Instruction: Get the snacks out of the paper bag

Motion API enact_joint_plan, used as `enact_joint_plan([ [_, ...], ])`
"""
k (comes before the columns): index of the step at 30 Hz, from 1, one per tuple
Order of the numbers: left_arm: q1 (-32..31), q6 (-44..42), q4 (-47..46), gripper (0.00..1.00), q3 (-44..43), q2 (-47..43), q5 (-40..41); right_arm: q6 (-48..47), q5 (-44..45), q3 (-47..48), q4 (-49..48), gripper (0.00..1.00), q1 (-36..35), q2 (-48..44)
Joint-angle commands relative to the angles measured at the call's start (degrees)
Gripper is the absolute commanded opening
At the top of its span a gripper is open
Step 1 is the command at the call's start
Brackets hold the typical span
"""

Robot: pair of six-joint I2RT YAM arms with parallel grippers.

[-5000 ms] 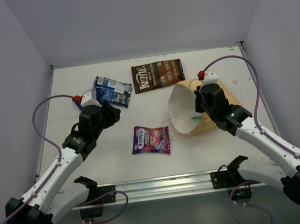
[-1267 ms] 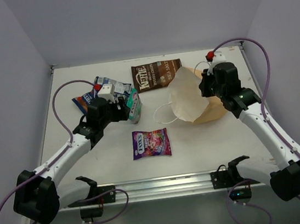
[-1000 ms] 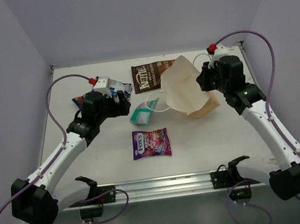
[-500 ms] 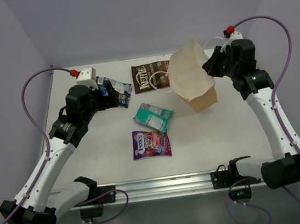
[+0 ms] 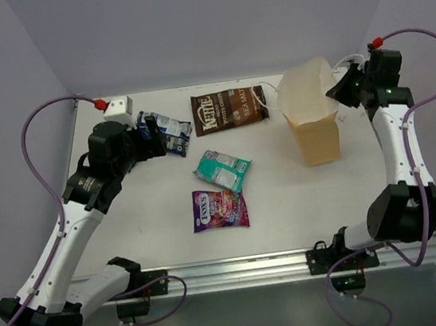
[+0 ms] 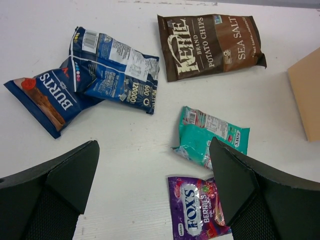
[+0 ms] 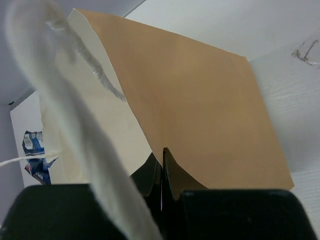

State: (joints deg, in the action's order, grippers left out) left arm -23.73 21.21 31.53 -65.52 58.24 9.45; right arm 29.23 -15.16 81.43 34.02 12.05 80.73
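The tan paper bag [image 5: 314, 114] stands upright at the back right, its white-lined mouth up; my right gripper [image 5: 343, 90] is shut on its rim, as the right wrist view shows [image 7: 162, 165]. All the snacks lie on the table: the brown chip bag [image 5: 229, 109] [image 6: 210, 45], two blue packets [image 5: 164, 131] [image 6: 115, 72], the teal packet [image 5: 222, 170] [image 6: 212, 137] and the purple packet [image 5: 219, 208] [image 6: 197, 210]. My left gripper [image 5: 144, 136] is open and empty, raised above the blue packets.
A white string handle [image 7: 75, 135] hangs close in front of the right wrist camera. The other handle [image 5: 262, 97] droops over the chip bag. White walls close the table at the back and sides.
My right gripper lifted the bag by its rim and swung it right, standing it upright. The teal packet dropped out onto the table. My left arm drew back and rose.
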Motion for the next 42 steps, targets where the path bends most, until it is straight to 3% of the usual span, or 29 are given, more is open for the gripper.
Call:
enact_joint_plan([
  [1,0.43,-1.61,1.86,1.00,-3.30,-1.02,0.39,-1.28,-5.85,-1.36,-2.12,0.00,1.74,2.15],
  [4,0.43,-1.52,2.92,1.00,-4.79,-1.28,0.57,-3.21,-5.06,-2.24,-1.94,0.09,2.71,2.86],
  [5,0.43,-1.52,3.19,1.00,-5.23,-1.28,0.65,-3.74,-4.45,-2.76,-2.03,0.21,2.80,2.07],
  [8,0.43,-1.61,4.15,1.00,-6.55,-1.72,0.74,-5.85,-0.06,-2.51,-0.98,0.42,3.06,0.40],
  [14,0.43,-1.88,5.56,1.00,-7.78,-1.99,0.48,-8.31,5.92,-1.71,2.01,0.73,3.15,-2.41],
  [22,0.43,-1.96,5.91,1.00,-8.31,-1.81,-0.22,-9.81,9.09,-2.06,3.42,0.84,3.15,-6.98],
  [29,0.43,-2.14,6.79,1.00,-10.86,-1.11,0.47,-10.77,14.09,0.13,6.76,0.99,3.06,-13.04],
  [33,0.43,-2.58,9.16,1.00,-14.46,-0.23,2.58,-11.48,17.88,3.64,10.62,0.99,3.15,-18.66],
  [42,0.43,-3.63,14.87,1.00,-27.81,-0.67,11.19,-11.13,16.65,14.97,9.83,0.99,2.10,-32.82],
])
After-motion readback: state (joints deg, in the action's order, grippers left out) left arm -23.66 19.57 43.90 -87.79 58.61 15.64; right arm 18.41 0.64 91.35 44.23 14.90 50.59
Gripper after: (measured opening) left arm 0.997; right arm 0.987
